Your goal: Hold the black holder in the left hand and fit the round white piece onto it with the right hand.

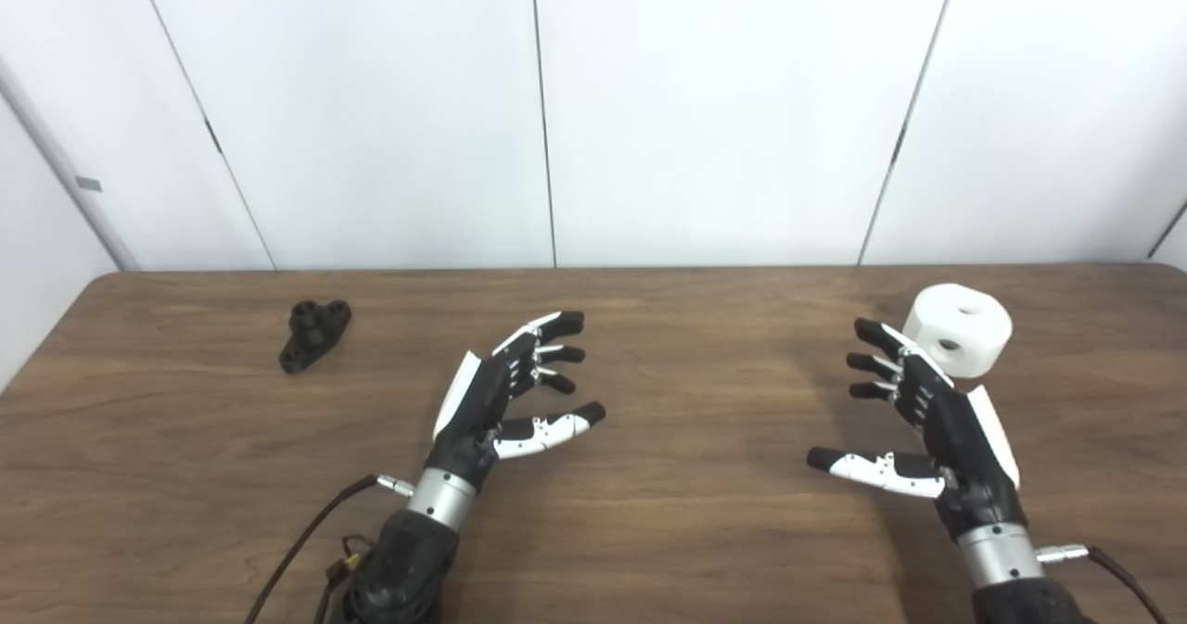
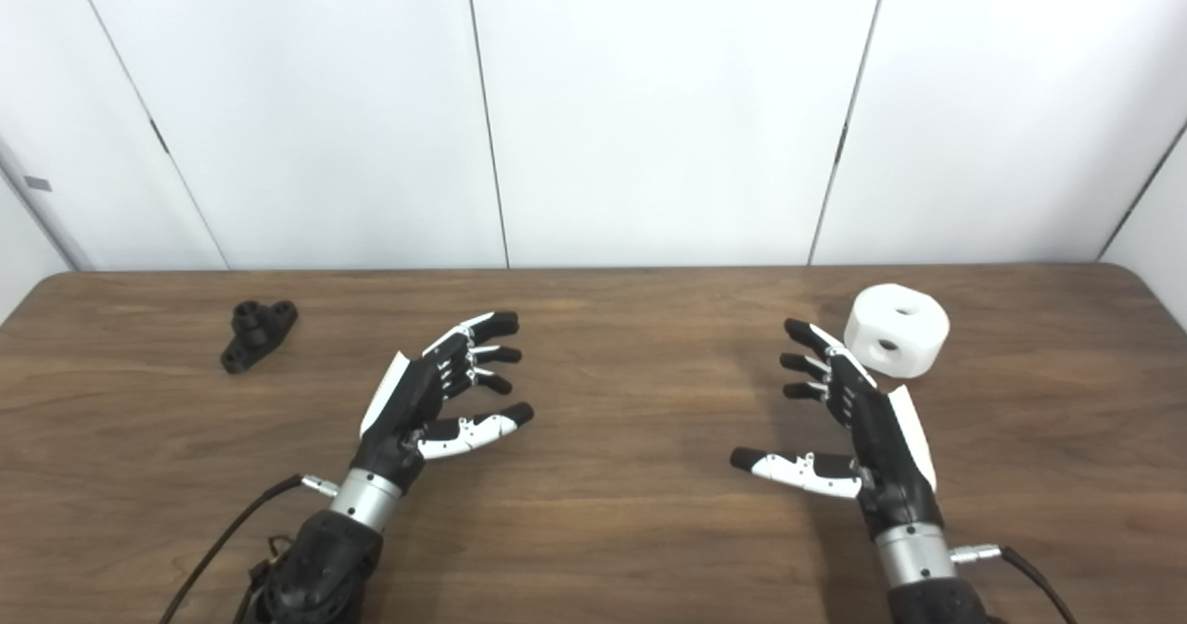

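Note:
The black holder (image 1: 314,333) lies on the wooden table (image 1: 649,513) at the far left, a small flanged piece with holes. The round white piece (image 1: 958,329) sits at the far right, with a hole on top and one in its side. My left hand (image 1: 505,401) is open and empty over the table's middle left, well to the right of the holder. My right hand (image 1: 913,420) is open and empty, its fingertips just left of the white piece and in front of it, apart from it as far as I can see.
White wall panels (image 1: 556,105) stand behind the table's far edge. Cables (image 1: 306,536) run from both wrists near the front edge. Bare wood lies between the two hands.

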`<state>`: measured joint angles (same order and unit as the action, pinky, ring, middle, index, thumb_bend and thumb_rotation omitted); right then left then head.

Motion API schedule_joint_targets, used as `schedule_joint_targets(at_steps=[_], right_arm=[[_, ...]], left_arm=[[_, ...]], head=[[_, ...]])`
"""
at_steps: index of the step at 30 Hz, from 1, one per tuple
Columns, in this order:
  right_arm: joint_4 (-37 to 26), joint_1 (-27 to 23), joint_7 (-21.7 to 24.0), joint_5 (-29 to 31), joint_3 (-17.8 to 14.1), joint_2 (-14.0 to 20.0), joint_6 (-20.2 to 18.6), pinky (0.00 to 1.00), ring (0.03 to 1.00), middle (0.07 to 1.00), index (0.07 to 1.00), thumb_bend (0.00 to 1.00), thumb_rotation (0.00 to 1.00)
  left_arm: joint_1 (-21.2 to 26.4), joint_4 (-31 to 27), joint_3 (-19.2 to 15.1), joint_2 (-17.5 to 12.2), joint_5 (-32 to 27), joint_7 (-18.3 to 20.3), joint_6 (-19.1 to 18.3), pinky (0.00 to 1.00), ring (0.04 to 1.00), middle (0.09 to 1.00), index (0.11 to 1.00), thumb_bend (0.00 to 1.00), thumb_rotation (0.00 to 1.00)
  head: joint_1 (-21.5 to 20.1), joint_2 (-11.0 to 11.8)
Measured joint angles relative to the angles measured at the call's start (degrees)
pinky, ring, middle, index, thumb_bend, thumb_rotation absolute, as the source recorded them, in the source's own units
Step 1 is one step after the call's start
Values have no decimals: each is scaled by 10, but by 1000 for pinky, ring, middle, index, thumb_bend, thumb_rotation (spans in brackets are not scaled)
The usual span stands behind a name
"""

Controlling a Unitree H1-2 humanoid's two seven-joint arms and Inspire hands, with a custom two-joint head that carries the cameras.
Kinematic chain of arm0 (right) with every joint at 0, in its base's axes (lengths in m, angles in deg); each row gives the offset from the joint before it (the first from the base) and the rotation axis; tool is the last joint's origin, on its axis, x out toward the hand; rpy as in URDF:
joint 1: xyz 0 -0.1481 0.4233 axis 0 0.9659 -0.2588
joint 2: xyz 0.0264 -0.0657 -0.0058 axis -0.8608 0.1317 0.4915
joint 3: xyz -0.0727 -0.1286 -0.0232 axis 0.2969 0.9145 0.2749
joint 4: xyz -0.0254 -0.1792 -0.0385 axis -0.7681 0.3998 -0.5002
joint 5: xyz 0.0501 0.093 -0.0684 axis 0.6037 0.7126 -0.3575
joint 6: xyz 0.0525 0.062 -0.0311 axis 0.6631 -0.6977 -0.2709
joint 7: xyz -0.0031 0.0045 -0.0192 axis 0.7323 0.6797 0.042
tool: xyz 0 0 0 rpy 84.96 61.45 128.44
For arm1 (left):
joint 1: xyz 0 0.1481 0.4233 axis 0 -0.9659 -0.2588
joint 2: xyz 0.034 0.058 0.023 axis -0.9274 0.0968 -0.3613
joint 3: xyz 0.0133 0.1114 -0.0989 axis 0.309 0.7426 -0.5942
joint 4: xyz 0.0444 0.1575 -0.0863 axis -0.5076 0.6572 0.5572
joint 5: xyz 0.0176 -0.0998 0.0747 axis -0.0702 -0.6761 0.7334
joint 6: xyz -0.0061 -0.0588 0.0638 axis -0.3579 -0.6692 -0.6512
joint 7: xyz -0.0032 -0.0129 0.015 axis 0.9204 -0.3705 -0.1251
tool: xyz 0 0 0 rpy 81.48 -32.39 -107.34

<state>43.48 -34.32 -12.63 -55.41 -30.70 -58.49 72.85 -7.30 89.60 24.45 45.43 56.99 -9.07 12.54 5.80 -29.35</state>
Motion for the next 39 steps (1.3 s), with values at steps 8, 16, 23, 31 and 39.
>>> schedule_joint_targets(at_steps=[8, 16, 23, 31, 39], right_arm=[[0, 0, 0, 1, 0, 0, 0, 687, 804, 882, 839, 810, 58], [0, 0, 0, 0, 0, 0, 0, 678, 803, 882, 838, 812, 54], [3, 0, 3, 5, 0, 1, 1, 687, 817, 890, 847, 790, 70], [16, 0, 20, 26, -12, 20, -5, 743, 866, 929, 874, 744, 27], [1, -1, 22, 14, -6, 20, -5, 777, 872, 928, 876, 708, 5]], left_arm=[[0, 0, 1, 0, 0, 2, 0, 619, 774, 859, 829, 742, 89], [0, 0, 1, 0, -2, 3, 0, 609, 776, 860, 826, 743, 79], [2, 3, 5, 0, 6, 0, 0, 602, 777, 843, 809, 721, 66], [34, 53, 6, 17, 22, -12, 11, 610, 786, 846, 797, 738, 61], [48, 75, 15, 33, 42, -32, 33, 587, 776, 838, 794, 720, 7]], head=[[2, 0], [0, -2], [75, 9], [192, 47], [204, 56]])
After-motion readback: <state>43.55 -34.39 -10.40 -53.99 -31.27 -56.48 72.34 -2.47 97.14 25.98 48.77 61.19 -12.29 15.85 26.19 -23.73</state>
